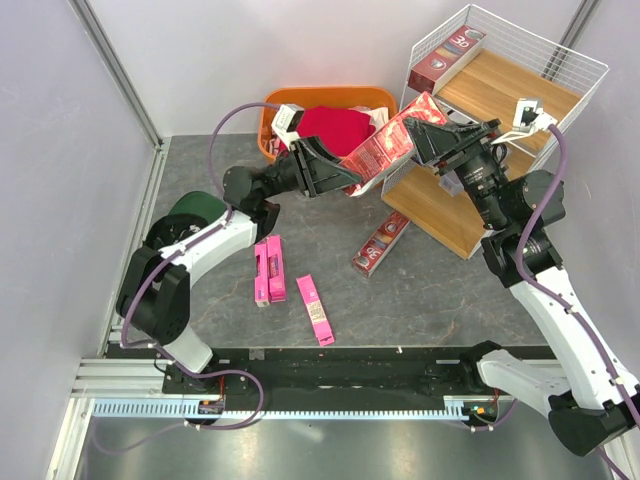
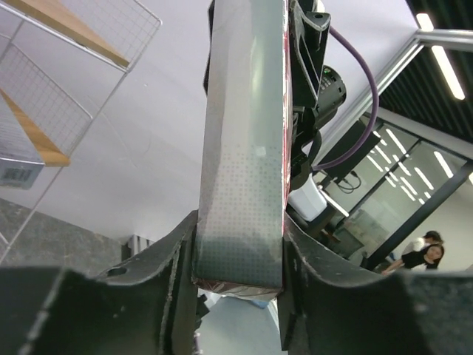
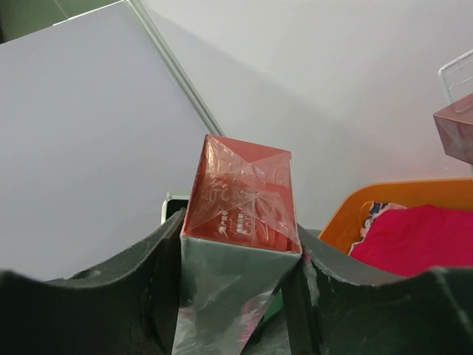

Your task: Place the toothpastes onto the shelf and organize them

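Note:
A dark red toothpaste box (image 1: 385, 148) with a silver side hangs in the air in front of the shelf (image 1: 520, 95), held at one end. My left gripper (image 1: 335, 172) is shut on its lower left end and my right gripper (image 1: 428, 135) is opening at its upper right end. The left wrist view shows the box's silver side (image 2: 244, 148) between my left gripper's (image 2: 240, 274) fingers. The right wrist view shows its red end (image 3: 240, 207) in my right gripper (image 3: 240, 259). Another dark red box (image 1: 450, 55) lies on the top board. One more (image 1: 380, 243) lies on the table, with three pink boxes (image 1: 268, 270) to its left.
An orange basket (image 1: 330, 97) with red clothes (image 1: 335, 125) stands behind the held box, left of the shelf. It also shows in the right wrist view (image 3: 369, 203). A dark green object (image 1: 200, 205) sits by the left arm. Grey walls close the left and back.

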Motion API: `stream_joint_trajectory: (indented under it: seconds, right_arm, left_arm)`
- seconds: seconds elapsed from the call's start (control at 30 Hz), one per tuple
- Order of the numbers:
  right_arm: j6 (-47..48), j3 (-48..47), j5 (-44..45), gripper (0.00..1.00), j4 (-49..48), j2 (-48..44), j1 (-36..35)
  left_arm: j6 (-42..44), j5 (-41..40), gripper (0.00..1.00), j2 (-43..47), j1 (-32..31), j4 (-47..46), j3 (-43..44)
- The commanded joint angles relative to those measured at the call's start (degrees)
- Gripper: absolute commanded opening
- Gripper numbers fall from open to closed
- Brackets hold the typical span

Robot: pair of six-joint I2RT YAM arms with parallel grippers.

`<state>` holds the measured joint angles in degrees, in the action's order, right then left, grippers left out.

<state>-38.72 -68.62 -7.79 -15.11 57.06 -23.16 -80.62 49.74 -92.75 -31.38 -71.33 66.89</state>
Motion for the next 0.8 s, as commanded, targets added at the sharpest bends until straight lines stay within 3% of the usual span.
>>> stream_joint_trajectory:
  seconds: [0.0,0.13,0.3,0.43,0.77]
  right_arm:
    - [2.24,-3.54,3.39,0.61,0.70,-0.11,-0.05]
    - [4.70,-5.29,6.11,0.76,4.38,-0.19,-0.05]
    - [9.44,-8.02,13.67,0.90,9.21,-1.42,-0.05]
    - [12.08,-12.14,19.64,0.91,17.11,-1.42,-0.05]
    - [16.30,-15.67,28.00,0.89,23.81,-4.59,0.04]
  left_arm:
    - [-2.44,-0.43,0.29,-1.11,-0.53,-3.55,3.24]
    - [-1.65,-1.92,0.28,-1.38,-0.53,-1.98,4.38]
    - [4.93,-4.29,0.26,-1.47,-1.14,11.34,8.42]
    - [9.07,-7.19,0.25,-2.96,-2.46,20.78,14.82]
    - [8.90,-12.20,0.20,-16.39,-5.54,34.85,34.77]
